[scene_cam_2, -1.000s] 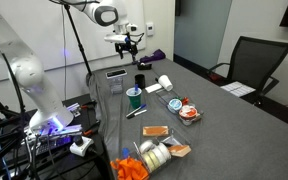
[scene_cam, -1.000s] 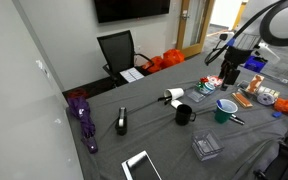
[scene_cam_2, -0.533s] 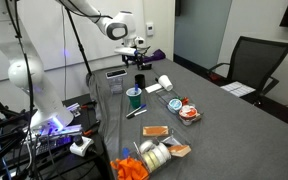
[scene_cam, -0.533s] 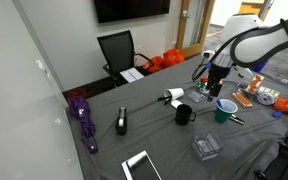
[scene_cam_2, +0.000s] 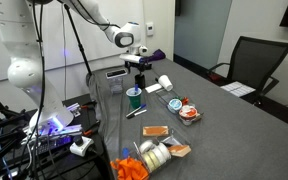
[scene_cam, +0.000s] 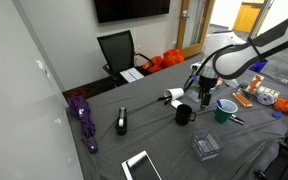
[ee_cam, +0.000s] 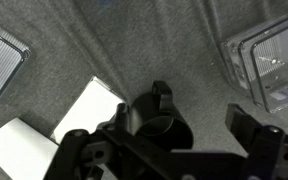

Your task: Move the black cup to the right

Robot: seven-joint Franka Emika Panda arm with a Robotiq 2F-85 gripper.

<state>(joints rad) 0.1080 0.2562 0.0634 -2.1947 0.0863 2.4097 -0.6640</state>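
Observation:
The black cup [scene_cam: 183, 115] stands upright on the grey table, near the middle in both exterior views [scene_cam_2: 141, 81]. In the wrist view the cup [ee_cam: 152, 120] is seen from above, its handle pointing away, and it lies between my two fingers, closer to the left one. My gripper [scene_cam: 205, 97] is open and empty. It hovers just above and beside the cup in both exterior views [scene_cam_2: 137, 66]. In the wrist view the gripper [ee_cam: 162, 138] shows its fingers spread wide, with no contact that I can see.
A teal-green cup [scene_cam: 225, 108] stands close by and also shows in an exterior view [scene_cam_2: 134, 95]. A white roll [scene_cam: 172, 96], a black-and-grey stapler [scene_cam: 121, 122], a purple umbrella [scene_cam: 82, 115], a clear box [scene_cam: 206, 147] and a white tablet [scene_cam: 141, 166] lie around. Snack packets sit at the far end [scene_cam_2: 156, 152].
The arm has come down near the black cup. The cup has not moved.

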